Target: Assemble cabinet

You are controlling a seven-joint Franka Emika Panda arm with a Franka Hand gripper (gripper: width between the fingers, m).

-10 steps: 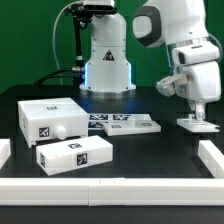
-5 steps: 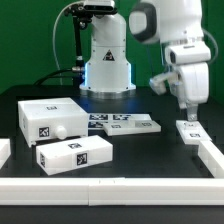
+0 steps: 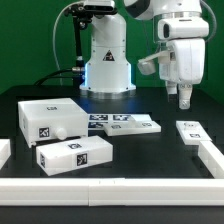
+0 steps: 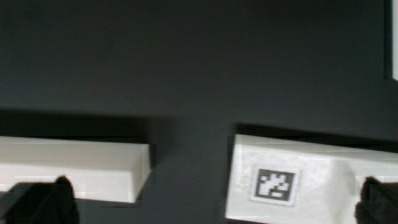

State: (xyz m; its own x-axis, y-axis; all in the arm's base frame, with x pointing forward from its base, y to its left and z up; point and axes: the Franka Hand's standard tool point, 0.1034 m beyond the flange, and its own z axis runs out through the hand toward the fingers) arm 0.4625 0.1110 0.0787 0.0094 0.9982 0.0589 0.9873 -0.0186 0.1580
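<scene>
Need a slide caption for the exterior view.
Open pincer hangs above a small tagged white part; cabinet sits at the exterior view's left.

Bright, diffuse light; soft shadows on the black table [image 3: 150,150]; wrist view grainy, slightly blurred (low resolution throughout).

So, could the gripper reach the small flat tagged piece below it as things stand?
Likely yes: the gripper hangs open above the small flat tagged piece, with nothing between them.
</scene>
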